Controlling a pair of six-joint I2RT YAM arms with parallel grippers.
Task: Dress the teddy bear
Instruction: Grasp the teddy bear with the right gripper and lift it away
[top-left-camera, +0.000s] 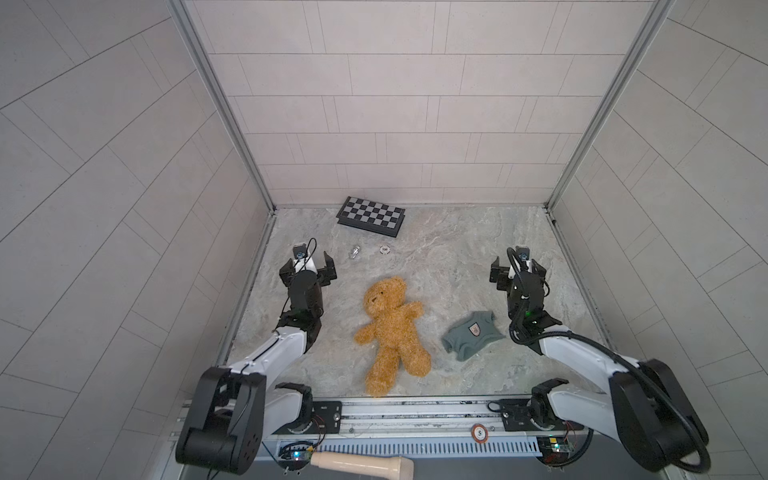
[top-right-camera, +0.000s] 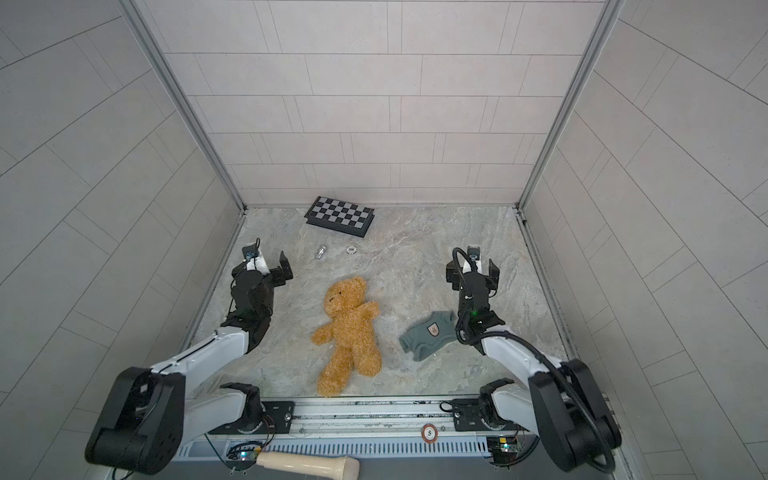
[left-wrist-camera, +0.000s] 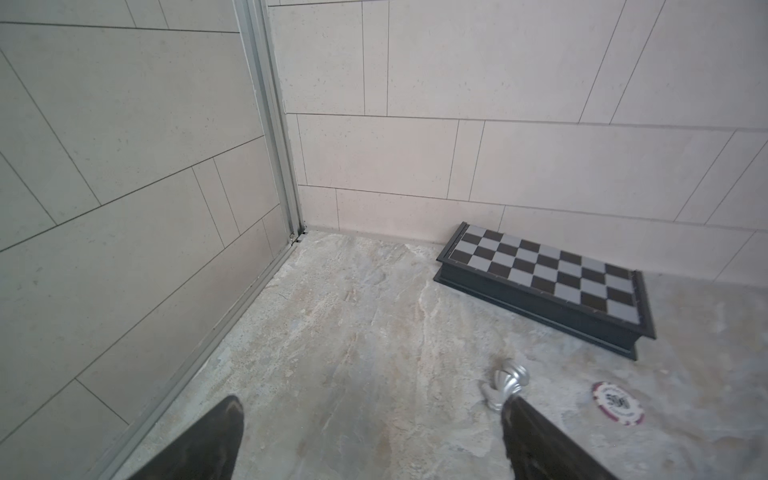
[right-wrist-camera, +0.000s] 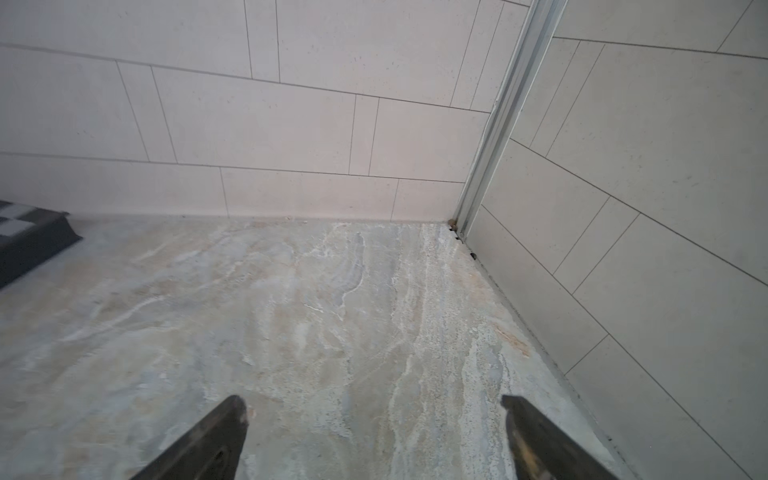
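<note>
Hovering the black left gripper (top-left-camera: 309, 266) and black right gripper (top-left-camera: 518, 268) wide open and empty over the marbled grey tabletop (top-left-camera: 436, 257), leaving the golden-brown shaggy plush teddy bear (top-left-camera: 392, 328) lying face-up and undressed between them. Seemingly just starting out: needing next to reach for the grey-green knitted jumper (top-left-camera: 471, 334) lying apart beside the bear.

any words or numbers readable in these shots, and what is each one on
"5": on the round red-rimmed chip lying on the front rail, legible in both top views.
Red-and-white poker chip: its middle number and rim lettering are too blurred to read.
Badge on the grey-green garment: a crest shape, too small to read.
Nothing else shows text.
</note>
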